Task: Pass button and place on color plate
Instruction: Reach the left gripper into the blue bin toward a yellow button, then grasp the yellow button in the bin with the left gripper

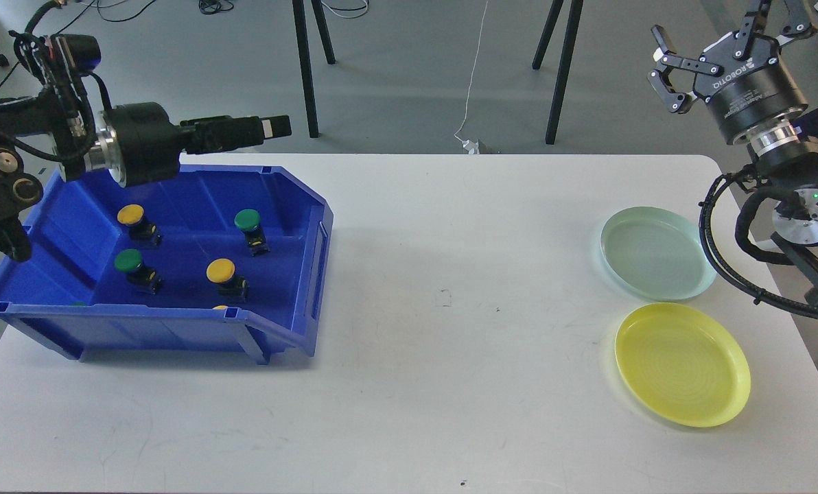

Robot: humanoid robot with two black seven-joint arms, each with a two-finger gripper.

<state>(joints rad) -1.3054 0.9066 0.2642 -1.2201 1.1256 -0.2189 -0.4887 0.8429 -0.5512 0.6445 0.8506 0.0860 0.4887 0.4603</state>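
Note:
Several push buttons lie in a blue bin (311, 226) on the left of the white table: a yellow one (130, 215), a green one (247, 220), another green one (128, 261) and another yellow one (220, 270). Two more are mostly hidden behind the bin's front wall. A pale green plate (656, 252) and a yellow plate (681, 363) sit at the right, both empty. My left gripper (275, 127) lies level above the bin's back edge, pointing right, seen side-on. My right gripper (728, 31) is open and empty, high above the table's back right corner.
Black tripod legs (306, 68) stand on the floor behind the table, with a white cable (474, 75) and plug. The table's far edge runs just behind the bin. Bare white tabletop (450, 309) lies between the bin and the plates.

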